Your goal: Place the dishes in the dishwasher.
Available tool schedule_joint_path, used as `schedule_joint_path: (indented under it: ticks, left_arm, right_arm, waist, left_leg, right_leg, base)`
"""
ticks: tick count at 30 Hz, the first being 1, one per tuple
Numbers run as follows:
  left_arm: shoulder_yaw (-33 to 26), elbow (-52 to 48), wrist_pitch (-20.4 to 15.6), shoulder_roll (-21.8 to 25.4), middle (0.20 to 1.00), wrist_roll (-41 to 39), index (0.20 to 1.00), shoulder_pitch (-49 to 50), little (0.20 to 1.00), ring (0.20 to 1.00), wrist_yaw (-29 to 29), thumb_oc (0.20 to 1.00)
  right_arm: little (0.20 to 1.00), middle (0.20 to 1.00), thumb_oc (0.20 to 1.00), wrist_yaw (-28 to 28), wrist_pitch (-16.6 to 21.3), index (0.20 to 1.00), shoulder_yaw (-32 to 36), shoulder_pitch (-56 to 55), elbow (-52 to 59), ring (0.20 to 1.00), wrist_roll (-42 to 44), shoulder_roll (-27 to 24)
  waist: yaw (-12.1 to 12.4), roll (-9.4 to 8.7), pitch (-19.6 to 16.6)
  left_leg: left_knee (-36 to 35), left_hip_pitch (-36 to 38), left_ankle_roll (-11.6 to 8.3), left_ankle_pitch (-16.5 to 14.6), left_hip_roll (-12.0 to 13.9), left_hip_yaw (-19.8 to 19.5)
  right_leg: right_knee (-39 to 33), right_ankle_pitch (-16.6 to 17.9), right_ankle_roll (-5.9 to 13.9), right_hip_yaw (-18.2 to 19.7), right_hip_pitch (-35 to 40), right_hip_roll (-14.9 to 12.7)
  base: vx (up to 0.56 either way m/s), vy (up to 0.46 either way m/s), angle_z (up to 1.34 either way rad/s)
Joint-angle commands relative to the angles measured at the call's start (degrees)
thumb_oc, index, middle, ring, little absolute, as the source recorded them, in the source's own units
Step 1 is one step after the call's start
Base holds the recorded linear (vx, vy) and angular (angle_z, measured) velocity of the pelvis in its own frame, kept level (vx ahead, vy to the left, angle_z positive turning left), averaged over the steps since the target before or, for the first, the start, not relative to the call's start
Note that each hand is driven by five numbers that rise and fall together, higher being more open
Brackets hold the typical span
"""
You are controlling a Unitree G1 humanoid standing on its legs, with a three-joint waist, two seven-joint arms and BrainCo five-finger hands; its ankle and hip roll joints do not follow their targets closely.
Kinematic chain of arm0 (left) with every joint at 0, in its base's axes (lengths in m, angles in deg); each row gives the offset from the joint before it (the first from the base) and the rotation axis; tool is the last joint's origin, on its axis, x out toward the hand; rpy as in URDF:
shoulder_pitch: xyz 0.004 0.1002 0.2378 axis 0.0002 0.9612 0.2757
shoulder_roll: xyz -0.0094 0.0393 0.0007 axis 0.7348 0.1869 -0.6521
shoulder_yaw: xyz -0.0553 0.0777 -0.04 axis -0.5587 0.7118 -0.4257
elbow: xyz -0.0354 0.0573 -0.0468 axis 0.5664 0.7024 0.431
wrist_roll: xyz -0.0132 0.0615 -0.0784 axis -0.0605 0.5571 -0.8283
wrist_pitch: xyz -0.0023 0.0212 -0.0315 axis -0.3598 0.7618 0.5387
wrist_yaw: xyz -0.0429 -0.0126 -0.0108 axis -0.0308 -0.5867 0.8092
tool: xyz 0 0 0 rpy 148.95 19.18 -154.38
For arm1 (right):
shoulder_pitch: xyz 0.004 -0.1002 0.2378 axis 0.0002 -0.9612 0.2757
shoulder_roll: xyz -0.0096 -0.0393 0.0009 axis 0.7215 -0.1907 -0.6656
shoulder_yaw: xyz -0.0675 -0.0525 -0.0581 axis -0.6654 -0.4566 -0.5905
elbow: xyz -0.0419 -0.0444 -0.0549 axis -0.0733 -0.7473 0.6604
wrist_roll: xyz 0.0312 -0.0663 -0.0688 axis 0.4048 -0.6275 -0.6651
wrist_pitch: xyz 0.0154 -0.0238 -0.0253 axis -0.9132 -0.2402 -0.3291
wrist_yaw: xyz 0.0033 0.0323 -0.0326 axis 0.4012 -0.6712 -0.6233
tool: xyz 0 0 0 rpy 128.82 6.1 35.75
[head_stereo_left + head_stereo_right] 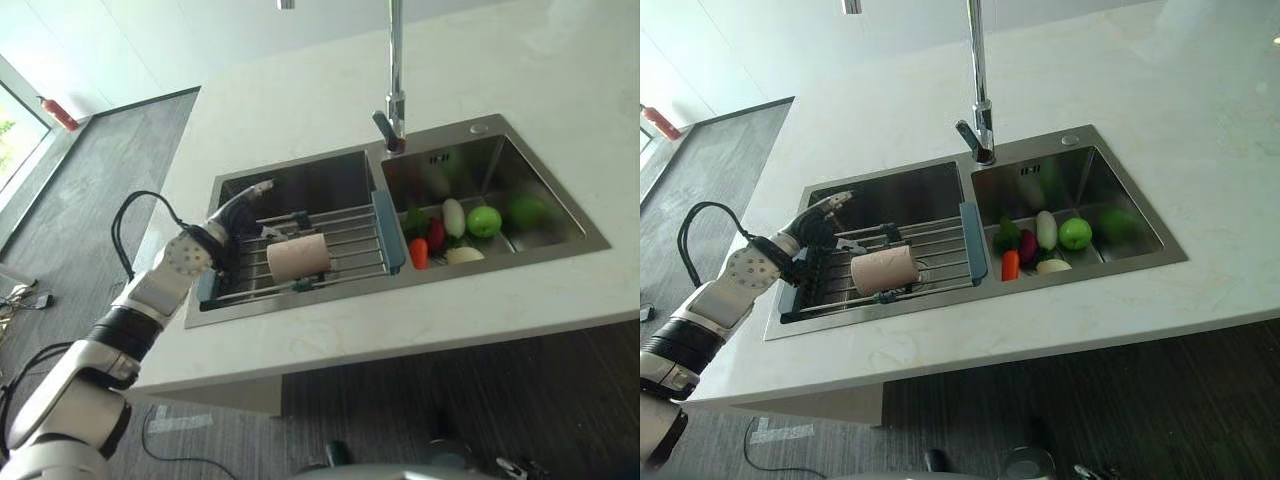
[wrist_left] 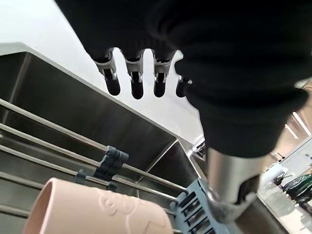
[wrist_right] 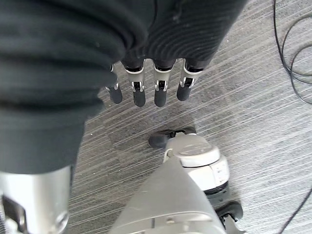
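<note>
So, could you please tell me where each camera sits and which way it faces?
Left eye view: on the head, looking down at the sink; the left robot hand reaches over the rack.
Right eye view: beside it, same scene with the pink cup lying on the rack.
Left wrist view: along straight fingers into the basin.
Right wrist view: right robot hand, fingers straight, above the floor.
Shared: cup and rack appear in both eye views and the left wrist view.

A pale pink cup (image 1: pixel 298 256) lies on its side on the wire rack (image 1: pixel 345 245) across the left sink basin.
</note>
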Motion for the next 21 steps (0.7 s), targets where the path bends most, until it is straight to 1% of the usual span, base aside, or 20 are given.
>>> schedule_joint_path:
  ticks: [1,2,5,10,12,13,16,21]
  left_arm:
    - [-0.6,2.1,0.6,4.7,1.0,1.9,1.0,-8.2,1.0,1.0,0.9,1.0]
    - [0.6,2.1,1.2,4.8,1.0,3.5,1.0,-8.4,1.0,1.0,2.1,1.0]
    - [2.2,2.5,1.8,5.1,1.0,5.2,1.0,-8.7,1.0,1.0,2.5,1.0]
    - [3.7,1.8,2.9,5.8,1.0,7.3,1.0,-9.5,1.0,1.0,3.1,1.0]
    - [4.0,2.4,2.6,5.8,1.0,8.6,1.0,-9.9,1.0,1.0,2.7,1.0]
    - [4.8,3.0,2.1,5.9,1.0,10.6,1.0,-10.4,1.0,1.0,2.6,1.0]
    - [6.2,4.1,1.9,6.1,1.0,11.8,1.0,-12.0,1.0,1.0,1.9,1.0]
    - [8.4,6.7,1.9,6.6,1.0,14.8,1.0,-15.3,1.0,1.0,-0.7,1.0]
  right_arm:
    - [1.0,1.0,1.0,0.3,0.4,1.0,-1.8,1.7,-0.5,1.0,2.7,0.7]
    - [1.0,1.0,1.0,0.3,0.0,1.0,-1.6,2.0,-0.4,1.0,4.0,0.6]
    - [1.0,1.0,1.0,0.4,-0.5,1.0,-1.3,2.5,-0.4,1.0,5.6,0.7]
    - [1.0,1.0,1.0,0.5,0.1,1.0,-1.6,2.9,0.3,1.0,6.8,0.8]
    - [1.0,1.0,1.0,0.6,0.4,1.0,-1.7,2.9,0.5,1.0,7.0,1.0]
    - [1.0,1.0,1.0,0.5,0.5,1.0,-2.0,3.1,0.6,1.0,7.3,1.1]
    - [1.0,1.0,1.0,0.8,0.6,1.0,-2.3,3.7,0.6,1.0,8.1,0.8]
    - [1.0,1.0,1.0,1.0,0.9,1.0,-3.3,5.4,1.1,1.0,9.8,0.4]
  waist:
    - [-0.6,-1.72,-0.6]
    - [-0.5,-1.79,-0.3]
    - [-0.4,-1.81,-0.1]
    - [-0.3,-1.87,0.5]
    - [-0.3,-2.01,0.8]
    - [-0.3,-2.08,1.1]
    - [-0.5,-2.26,1.8]
    - [-0.6,-2.61,3.3]
  left_leg:
    - [2.1,-0.9,-1.49,-4.6,1.3,-2.1]
    - [2.3,-1.3,-1.48,-4.5,1.3,-2.2]
    - [2.4,-1.6,-1.53,-4.3,1.4,-2.4]
    - [2.4,-2.3,-1.47,-4.1,1.3,-2.8]
    - [2.4,-2.6,-1.44,-4.1,1.3,-2.9]
    - [2.5,-2.9,-1.47,-4.0,1.3,-3.0]
    - [2.6,-3.6,-1.53,-3.7,1.4,-3.0]
    - [2.3,-5.1,-1.58,-3.2,1.4,-3.1]
  right_leg:
    - [1.0,-3.5,5.03,2.1,-0.4,-3.4]
    - [1.1,-3.4,4.96,2.0,-0.6,-3.4]
    - [1.2,-3.3,4.91,1.9,-0.6,-3.4]
    - [1.2,-3.1,4.91,2.1,-1.1,-3.5]
    - [1.2,-3.0,4.94,2.1,-1.3,-3.6]
    - [1.2,-2.9,4.96,2.0,-1.5,-3.7]
    - [1.3,-2.6,4.89,2.1,-2.2,-3.7]
    - [1.3,-2.1,4.78,2.6,-3.9,-3.6]
  base:
    - [-0.04,0.017,0.01]
    - [-0.04,0.019,0.02]
    - [0.01,0.015,0.02]
    - [-0.01,0.02,0.06]
    - [-0.02,0.002,0.06]
    - [0.0,0.0,0.0]
    - [-0.06,0.0,0.01]
    - [-0.09,-0.001,-0.01]
